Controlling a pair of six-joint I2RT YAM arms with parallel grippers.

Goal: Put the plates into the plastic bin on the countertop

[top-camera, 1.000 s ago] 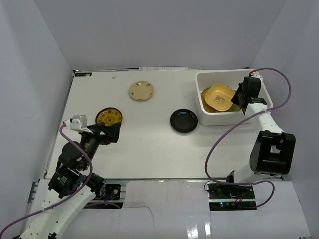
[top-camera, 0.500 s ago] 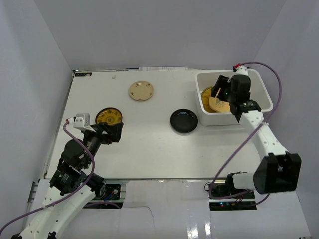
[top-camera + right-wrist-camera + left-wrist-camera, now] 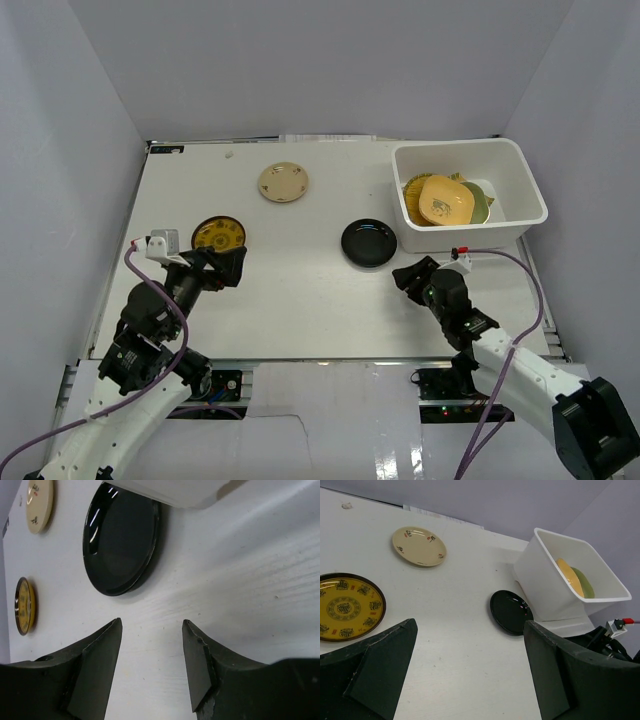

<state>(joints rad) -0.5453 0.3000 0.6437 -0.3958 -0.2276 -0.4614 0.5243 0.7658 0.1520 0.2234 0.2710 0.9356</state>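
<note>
Now my right claw (image 3: 151, 624), jaws apart and empty, faces the black plate (image 3: 120, 540); next I must grip its near rim.

glossy black plate (image 3: 369, 243), white bin (image 3: 470, 237)

We are looking at pale grey walls (image 3: 330, 60) closing in the scene at the back and on both sides. At the foot of the back wall, a small black strip (image 3: 166, 149) is lying in the far left corner, and a thin white paper edge (image 3: 330, 137) is running along the middle. To the right of the strip, a tiny pale scrap (image 3: 230, 155) is lying alone; we are not able to tell what it is. Along the near side, white panels (image 3: 330, 400) are catching reflections, and a metal rail (image 3: 68, 385) is showing at their left end.
</note>
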